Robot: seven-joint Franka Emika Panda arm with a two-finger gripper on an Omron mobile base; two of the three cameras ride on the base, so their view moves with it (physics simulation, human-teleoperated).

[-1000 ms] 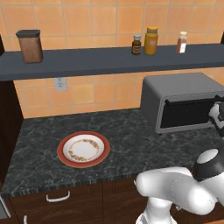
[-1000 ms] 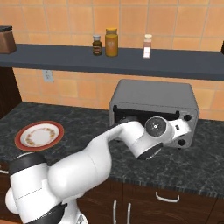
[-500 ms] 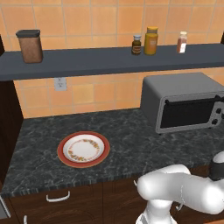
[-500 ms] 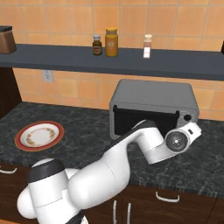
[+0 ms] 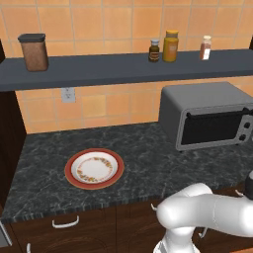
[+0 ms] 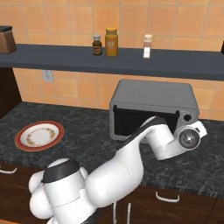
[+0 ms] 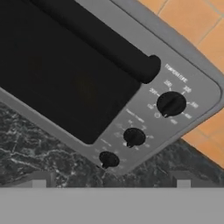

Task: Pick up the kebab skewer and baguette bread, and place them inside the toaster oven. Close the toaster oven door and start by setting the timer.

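Fingers spread wide, holding nothing, face the toaster oven [image 7: 131, 87]: its shut door [image 7: 57, 74] ahead-left, knobs [image 7: 134, 137] just ahead. Small, stiff and likely slick, a knob wants pinching across its rim.

I count one toaster oven [image 5: 207, 116] on the counter [image 5: 148, 153], its one door [image 7: 61, 65] shut, with one black bar handle [image 7: 100, 41] and three dark knobs [image 7: 170, 104]. One plate [image 5: 94, 168] sits on the counter. On the shelf [image 5: 99, 69] I count four containers: one brown canister [image 5: 33, 52] and three small bottles [image 5: 170, 46]. One wall outlet [image 5: 67, 94].
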